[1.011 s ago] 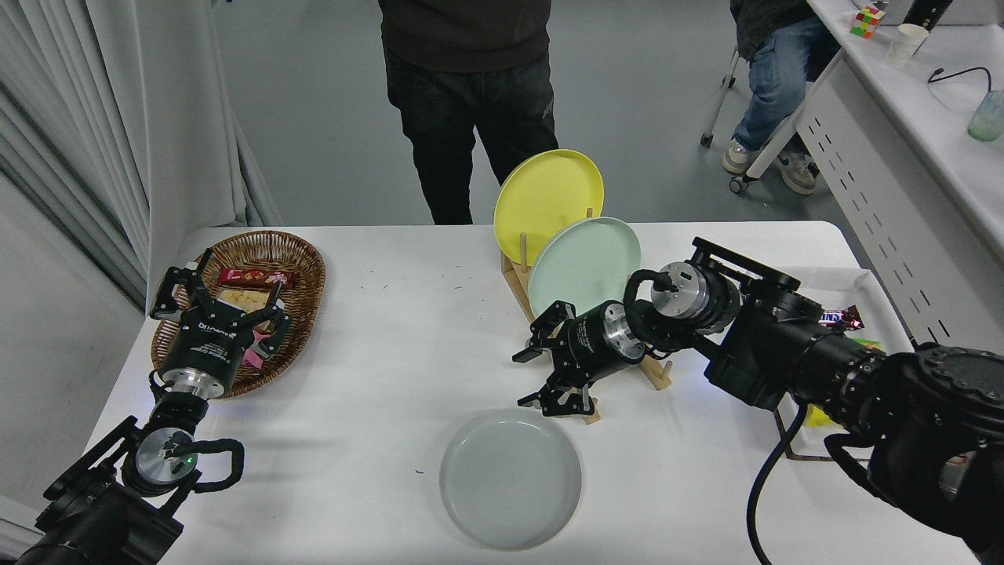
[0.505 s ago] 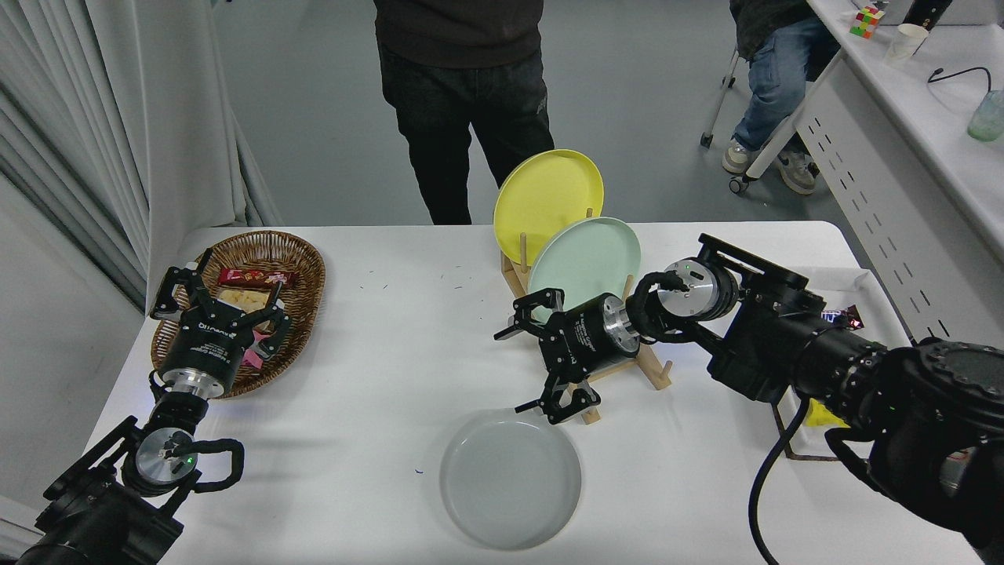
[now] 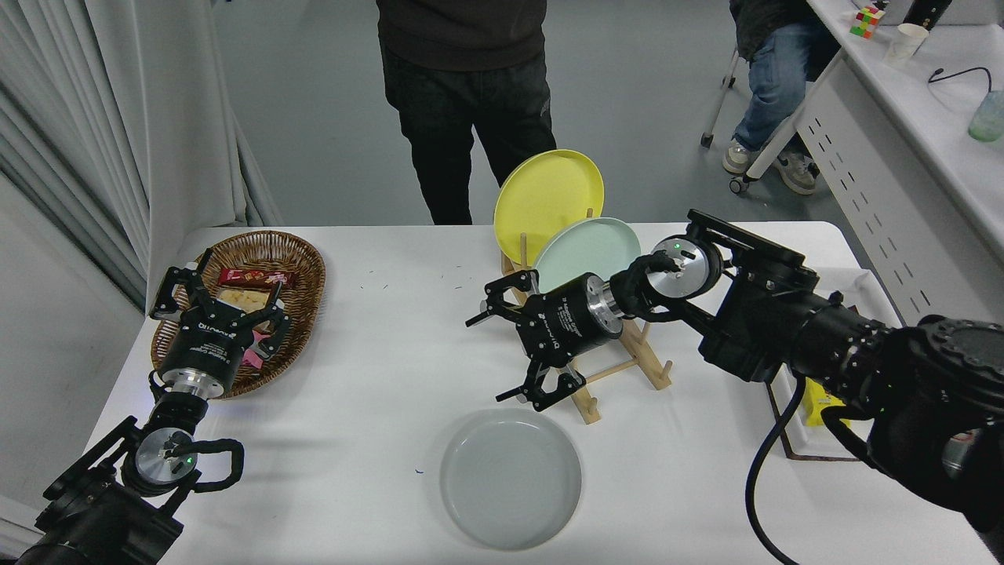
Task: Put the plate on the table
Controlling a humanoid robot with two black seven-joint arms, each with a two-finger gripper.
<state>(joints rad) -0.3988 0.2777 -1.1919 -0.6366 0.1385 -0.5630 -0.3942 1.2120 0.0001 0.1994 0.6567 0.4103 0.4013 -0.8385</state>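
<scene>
Pincers on both arms stand empty at this moment of the plate job. At the bench's (image 3: 376, 369) far left corner the left pincer (image 3: 216, 302) is parked over the rim of a wicker basket (image 3: 302, 263) of snacks, fingers spread apart and holding nothing.

Toward the near edge, a little right of centre, the plate (image 3: 510, 479) lies flat and face up on the white top, touched by nothing. It sat in that same spot a second ago, so the set-down looks finished.

What has changed is the right pincer (image 3: 514, 349). A second ago it hung just above the plate's far rim; half a second ago its lower fingers were still close over that rim. Now it has lifted and drawn back toward the bench's far edge, jaws wide apart, clear of the plate. It hovers beside the wooden rack (image 3: 620, 369), where the mint green plate (image 3: 584, 251) and the yellow plate (image 3: 549, 196) stand on edge.

A person in dark trousers (image 3: 463, 110) stands at the far edge, looking on.

In my judgement the task is done, and only the arm's withdrawal remains.
</scene>
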